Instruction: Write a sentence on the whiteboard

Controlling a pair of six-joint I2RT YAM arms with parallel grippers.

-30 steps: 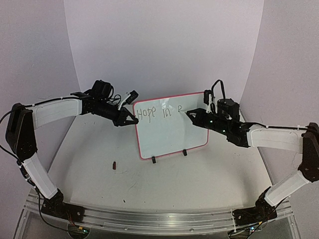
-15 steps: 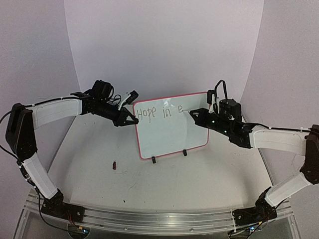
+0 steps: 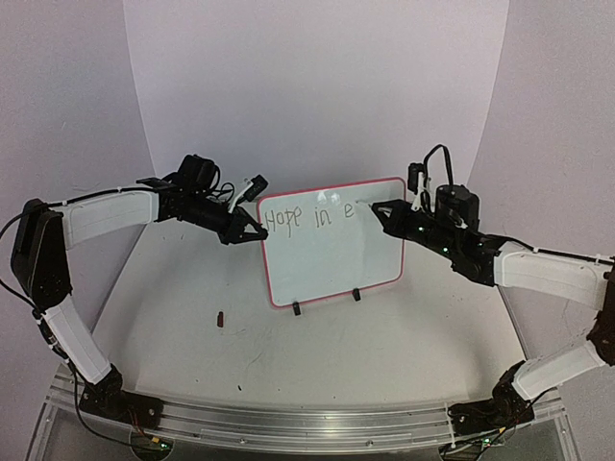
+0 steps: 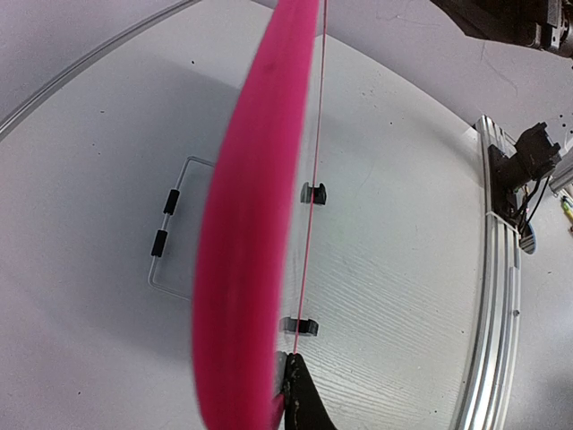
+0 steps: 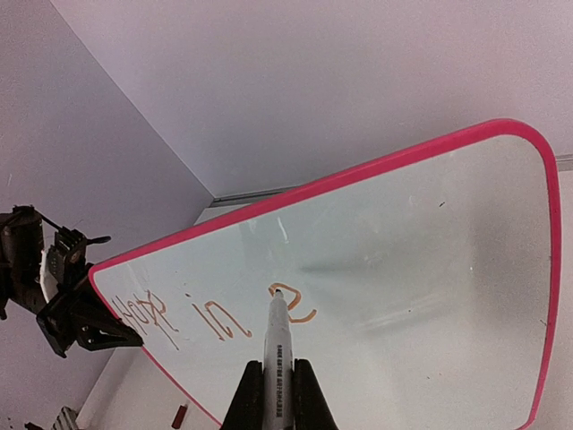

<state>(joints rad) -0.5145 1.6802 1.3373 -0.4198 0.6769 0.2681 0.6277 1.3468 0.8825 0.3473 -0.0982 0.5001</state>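
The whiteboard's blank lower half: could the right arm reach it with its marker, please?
Probably yes: the right claw holds the marker at the whiteboard, nothing stands before its blank part, and the left claw grips only the opposite edge.

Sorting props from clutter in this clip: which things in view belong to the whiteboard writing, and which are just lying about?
In use: whiteboard; sentence so far, "Hope in e"; marker in right fingers; left fingers on the board's edge.
Lying about: small dark piece on the table.
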